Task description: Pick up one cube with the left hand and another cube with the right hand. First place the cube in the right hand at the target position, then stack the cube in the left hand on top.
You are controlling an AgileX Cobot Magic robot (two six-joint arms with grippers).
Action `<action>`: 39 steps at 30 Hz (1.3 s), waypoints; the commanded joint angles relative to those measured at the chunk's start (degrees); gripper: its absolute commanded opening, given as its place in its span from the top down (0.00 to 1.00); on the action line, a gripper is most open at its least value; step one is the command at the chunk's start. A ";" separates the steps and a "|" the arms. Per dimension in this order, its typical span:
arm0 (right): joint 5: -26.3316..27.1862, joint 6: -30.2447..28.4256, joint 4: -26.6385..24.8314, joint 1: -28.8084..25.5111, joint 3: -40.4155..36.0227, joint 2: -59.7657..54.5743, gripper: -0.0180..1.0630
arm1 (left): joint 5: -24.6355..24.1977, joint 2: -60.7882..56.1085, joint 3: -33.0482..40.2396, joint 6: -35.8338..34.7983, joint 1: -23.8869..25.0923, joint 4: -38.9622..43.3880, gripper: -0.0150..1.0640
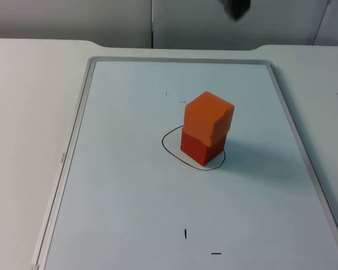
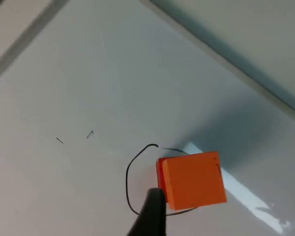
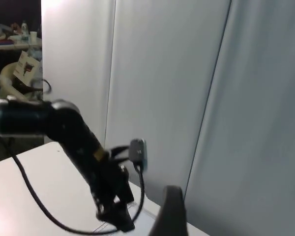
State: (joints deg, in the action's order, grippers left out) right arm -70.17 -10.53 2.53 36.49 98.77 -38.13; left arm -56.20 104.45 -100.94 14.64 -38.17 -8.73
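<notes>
Left wrist view: orange cube (image 2: 194, 179) just beside a fingertip (image 2: 152, 211), untouched.

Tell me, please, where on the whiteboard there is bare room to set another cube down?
The whiteboard is bare between the stack and its left frame, and in front of the drawn circle down to the two small pen marks. It is occupied only at the circle, where the orange cube sits on the red cube.
</notes>
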 commanded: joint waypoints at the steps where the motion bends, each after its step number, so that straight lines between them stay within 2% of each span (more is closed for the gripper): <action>1: 0.21 -0.40 0.20 -0.04 0.11 0.10 0.37 | -4.13 -6.26 -1.63 0.01 -0.23 0.25 0.27; 7: 0.21 -0.83 0.20 -0.04 0.11 0.10 0.37 | -6.10 -20.24 -1.63 -0.20 -0.23 0.09 0.27; 11: 0.21 -1.56 -0.26 -0.04 -2.58 1.18 0.37 | -9.83 -26.68 -1.53 -0.20 -0.23 0.09 0.27; 12: 0.21 -1.55 -0.51 -0.04 -6.87 2.67 0.37 | -10.98 -28.35 -1.42 -0.20 -0.23 0.09 0.27; 14: 3.98 -1.55 -1.50 -0.04 -14.13 5.86 0.37 | -12.46 -31.49 0.32 -0.20 -0.23 -0.04 0.27; 15: 6.96 -1.55 -2.15 -0.04 -18.47 7.43 0.37 | -12.35 -33.81 3.88 -0.20 -0.23 -0.17 0.27; 16: 6.96 -1.55 -2.15 -0.04 -18.47 7.43 0.37 | -12.35 -33.81 3.88 -0.20 -0.23 -0.17 0.27; 18: 12.28 -1.45 -3.04 -0.04 -26.42 11.46 0.37 | -11.93 -37.46 9.90 -0.20 -0.23 -0.17 0.27; 21: 16.51 1.11 -3.04 -0.04 -37.05 16.90 0.37 | -8.73 -43.71 22.44 -0.20 -0.23 -0.17 0.27; 22: 16.51 1.11 -3.04 -0.04 -37.05 16.90 0.37 | -8.73 -43.71 22.44 -0.20 -0.23 -0.17 0.27; 26: 16.49 5.61 -2.91 -0.04 -47.20 22.44 0.37 | -3.48 -54.17 38.53 -0.20 -0.23 -0.17 0.27; 27: 16.49 6.10 -2.91 -0.04 -48.25 23.12 0.37 | -2.93 -55.61 39.80 -0.20 -0.23 -0.17 0.27; 28: 16.38 6.86 -3.18 -0.04 -51.06 24.99 0.37 | -1.85 -59.89 45.12 -0.66 -0.23 -0.17 0.27; 29: 16.38 6.86 -3.18 -0.04 -51.06 24.99 0.37 | -1.85 -59.89 45.12 -0.66 -0.23 -0.17 0.27; 33: 15.57 8.68 -3.73 -0.04 -55.57 30.72 0.37 | -3.08 -72.65 55.57 -3.58 -0.23 0.02 0.27; 35: 15.11 9.06 -3.73 -0.04 -56.10 32.21 0.37 | -4.14 -76.02 57.63 -4.45 -0.23 0.02 0.27; 36: 14.34 9.06 -3.73 -0.04 -56.48 33.55 0.37 | -5.03 -78.77 59.15 -5.21 -0.23 0.02 0.25; 38: 13.03 9.06 -3.89 -0.04 -56.63 35.82 0.37 | -6.11 -85.27 62.07 -7.12 -0.23 0.12 0.13; 39: 13.03 9.06 -3.89 -0.04 -56.63 35.82 0.37 | -6.11 -85.27 62.07 -7.12 -0.23 0.12 0.13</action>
State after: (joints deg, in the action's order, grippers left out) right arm -56.95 -1.71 -0.95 36.49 42.41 -2.98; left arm -61.86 20.59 -39.82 8.68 -38.17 -8.44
